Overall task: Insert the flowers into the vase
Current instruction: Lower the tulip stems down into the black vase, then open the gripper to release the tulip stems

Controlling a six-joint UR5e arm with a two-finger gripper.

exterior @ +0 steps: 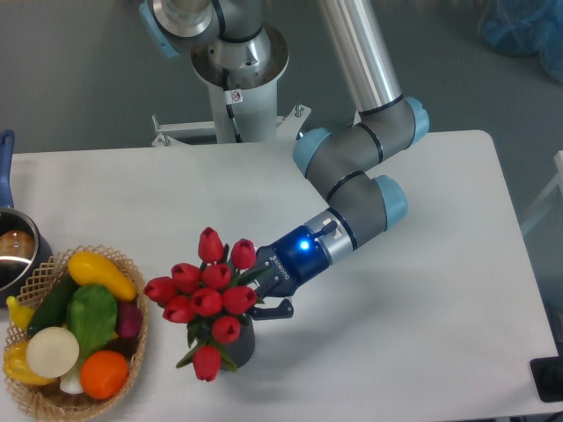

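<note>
The black two-finger gripper [261, 294] on the grey-and-blue arm reaches in from the right and ends against the bunch of red tulips with closed buds and green stems [207, 301]. One finger [274, 308] shows below the wrist; the other is lost behind buds and leaves, so whether the fingers clamp the stems or stand apart cannot be made out. The bunch sits directly at the fingertips, its stems going down into the small dark grey ribbed vase [241, 345] just below the fingers. The buds hide the vase's mouth and most of its side. Well to the left of the gripper is a wicker basket of coloured fruit and vegetables [134, 348], and beyond it a steel pot with a blue handle [18, 251], cut off by the picture's edge.
</note>
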